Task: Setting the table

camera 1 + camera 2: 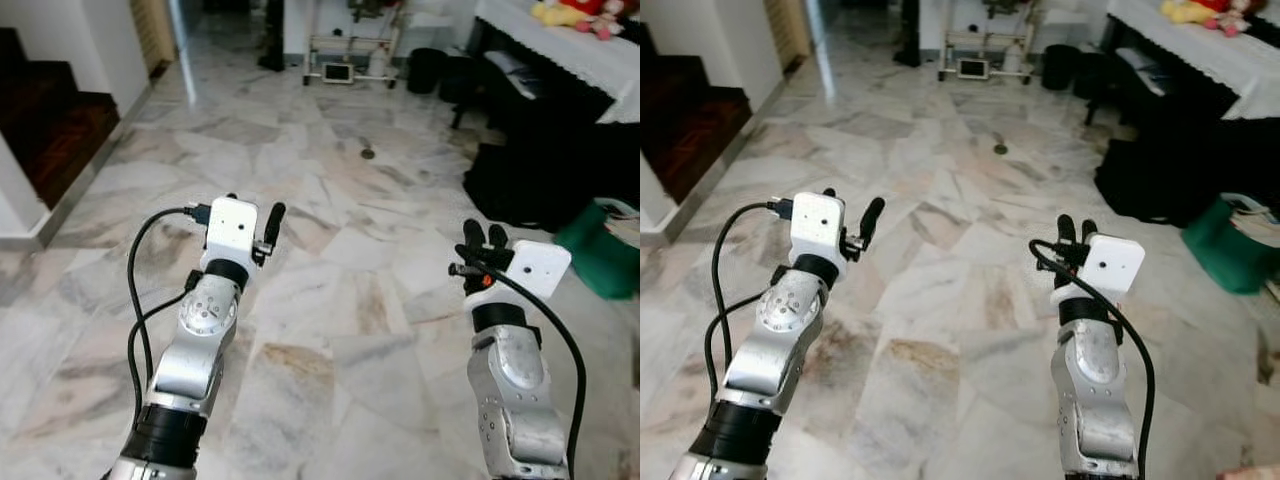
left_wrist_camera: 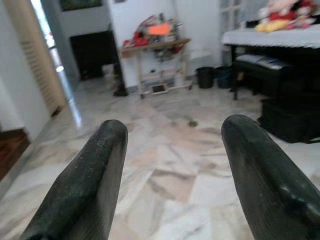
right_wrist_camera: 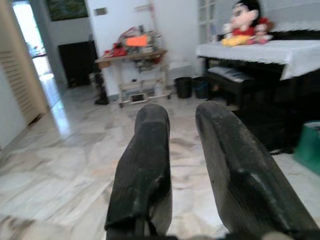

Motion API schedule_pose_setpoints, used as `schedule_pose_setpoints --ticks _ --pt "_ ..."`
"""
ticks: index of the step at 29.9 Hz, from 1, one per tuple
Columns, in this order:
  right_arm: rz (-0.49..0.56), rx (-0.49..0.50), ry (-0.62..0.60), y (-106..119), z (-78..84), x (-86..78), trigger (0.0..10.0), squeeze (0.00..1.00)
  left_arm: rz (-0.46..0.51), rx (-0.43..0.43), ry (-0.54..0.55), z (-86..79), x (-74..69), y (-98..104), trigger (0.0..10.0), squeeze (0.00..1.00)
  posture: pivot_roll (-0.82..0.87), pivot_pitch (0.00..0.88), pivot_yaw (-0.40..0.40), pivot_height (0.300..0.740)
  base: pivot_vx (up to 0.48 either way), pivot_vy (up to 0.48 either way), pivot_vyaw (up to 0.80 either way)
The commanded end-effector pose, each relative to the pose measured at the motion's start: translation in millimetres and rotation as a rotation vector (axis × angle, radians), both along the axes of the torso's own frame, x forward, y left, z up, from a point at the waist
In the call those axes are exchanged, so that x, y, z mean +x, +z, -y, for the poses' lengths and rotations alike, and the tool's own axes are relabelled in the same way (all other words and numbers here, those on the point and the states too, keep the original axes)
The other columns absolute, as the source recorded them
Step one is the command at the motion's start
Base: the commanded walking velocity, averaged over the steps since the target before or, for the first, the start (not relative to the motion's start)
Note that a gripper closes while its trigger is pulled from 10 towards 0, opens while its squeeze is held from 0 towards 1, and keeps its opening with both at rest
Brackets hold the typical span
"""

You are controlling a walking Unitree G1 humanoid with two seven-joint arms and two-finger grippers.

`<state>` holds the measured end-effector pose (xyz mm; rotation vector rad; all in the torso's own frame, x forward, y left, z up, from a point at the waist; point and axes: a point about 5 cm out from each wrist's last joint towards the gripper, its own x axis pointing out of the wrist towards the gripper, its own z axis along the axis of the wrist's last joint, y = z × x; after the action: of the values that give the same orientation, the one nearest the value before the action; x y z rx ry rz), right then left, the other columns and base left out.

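Left eye view: both arms reach forward over the marble floor (image 1: 330, 330); left claw (image 1: 250, 225) and right claw (image 1: 484, 238) carry nothing. Left wrist view: fingers (image 2: 90, 185) spread wide, released. Right wrist view: fingers (image 3: 145, 165) nearly together, gripping nothing; white-clothed surface (image 3: 260, 52) far right.

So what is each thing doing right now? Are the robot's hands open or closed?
Left gripper: open, fingers wide apart, holding nothing, raised over the marble floor.
Right gripper: fingers nearly together with a narrow gap, holding nothing.
Stuffed toys: sitting on the white cloth.
Green tub: on the floor, contents unclear.
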<state>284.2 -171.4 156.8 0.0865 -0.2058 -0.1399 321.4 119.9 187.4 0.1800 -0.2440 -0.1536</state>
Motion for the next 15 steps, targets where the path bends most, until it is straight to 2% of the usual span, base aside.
schedule_pose_setpoints --ticks 1,11,15 --pt "0.000 0.002 -0.003 -2.2 -1.5 2.0 10.0 0.00 0.027 0.035 -0.018 3.5 3.4 5.7 10.0 0.00 0.10 0.000 -0.029 0.740 0.000 0.000 -0.79" --pt "0.022 -0.005 -0.014 -0.3 -5.1 2.8 10.0 0.00 0.028 0.048 -0.046 4.1 6.3 5.0 10.0 0.00 0.07 0.000 0.002 0.740 0.000 0.000 -0.79" --pt "0.023 -0.047 0.002 -0.2 -5.4 3.8 10.0 0.00 0.018 -0.021 -0.043 6.1 7.1 5.1 10.0 0.00 0.07 0.000 -0.006 0.740 0.000 0.000 -0.79"
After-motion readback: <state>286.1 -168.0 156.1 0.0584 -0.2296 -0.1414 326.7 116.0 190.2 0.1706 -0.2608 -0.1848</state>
